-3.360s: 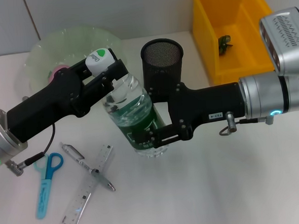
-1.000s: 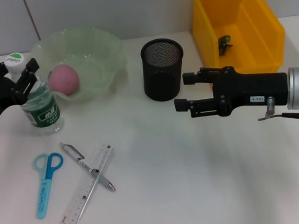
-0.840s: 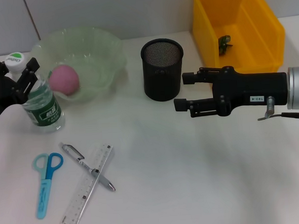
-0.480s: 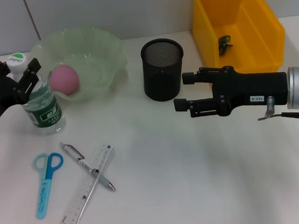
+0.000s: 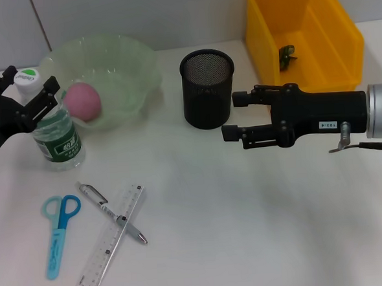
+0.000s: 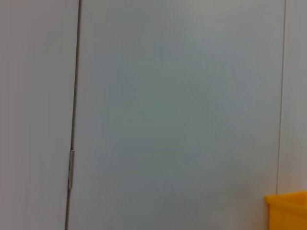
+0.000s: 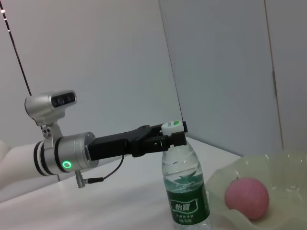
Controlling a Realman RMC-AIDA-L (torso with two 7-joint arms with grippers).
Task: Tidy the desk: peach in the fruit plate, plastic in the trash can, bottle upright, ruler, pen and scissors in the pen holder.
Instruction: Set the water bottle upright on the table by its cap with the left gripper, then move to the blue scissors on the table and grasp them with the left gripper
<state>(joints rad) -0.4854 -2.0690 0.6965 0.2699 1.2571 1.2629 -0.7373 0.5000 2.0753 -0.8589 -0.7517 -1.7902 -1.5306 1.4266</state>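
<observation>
Jaws spread: left gripper (image 5: 27, 91) flanks upright clear green-labelled water bottle (image 5: 54, 135); right gripper (image 5: 231, 116) open beside black mesh pen holder (image 5: 207, 87).

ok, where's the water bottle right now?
Head view: the water bottle stands upright at the desk's left, just left of the fruit plate, with the left gripper open around its neck.

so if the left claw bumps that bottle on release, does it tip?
Probably fairly easily: the clear plastic water bottle with green label stands tall on a narrow base. It looks about half full, which should steady it somewhat. The open left claw flanks its neck, giving a nudge leverage.
</observation>
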